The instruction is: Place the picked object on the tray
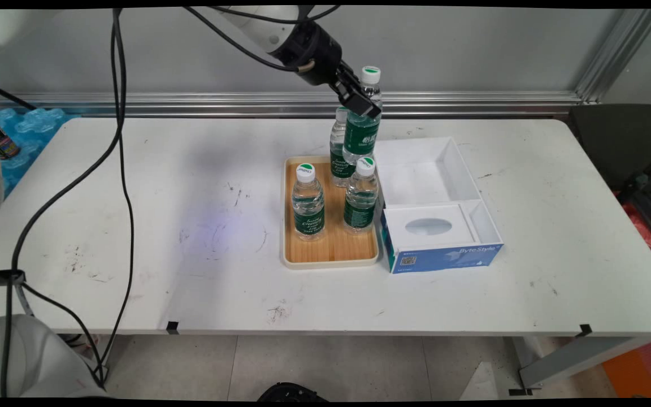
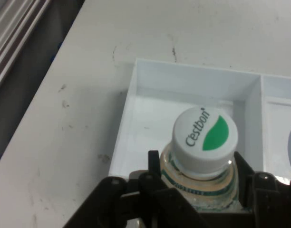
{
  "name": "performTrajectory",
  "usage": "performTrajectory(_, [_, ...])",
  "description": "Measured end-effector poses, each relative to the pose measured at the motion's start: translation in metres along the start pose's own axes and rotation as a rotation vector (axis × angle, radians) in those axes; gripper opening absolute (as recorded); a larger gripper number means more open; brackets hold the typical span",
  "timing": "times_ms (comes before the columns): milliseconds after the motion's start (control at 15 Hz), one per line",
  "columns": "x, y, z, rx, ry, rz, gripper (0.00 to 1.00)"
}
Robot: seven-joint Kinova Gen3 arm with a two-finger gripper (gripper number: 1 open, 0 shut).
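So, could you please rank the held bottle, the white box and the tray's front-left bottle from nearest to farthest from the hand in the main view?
1. Held bottle, gripped in the hand.
2. White box, just right and below.
3. Front-left bottle, on the tray's near left.

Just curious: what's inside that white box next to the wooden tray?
The white box's big compartment looks bare where visible, though the bottle in the hand hides part of it. Its front holds a white insert with an oval hollow.

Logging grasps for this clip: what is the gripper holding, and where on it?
The gripper holds a water bottle by its shoulder, just below the cap.
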Motion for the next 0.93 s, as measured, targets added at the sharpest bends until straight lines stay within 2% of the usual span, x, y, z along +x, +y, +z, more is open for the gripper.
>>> performTrajectory(933, [-0.018, 0.0, -0.02, -0.006, -0.045, -0.011, 0.0])
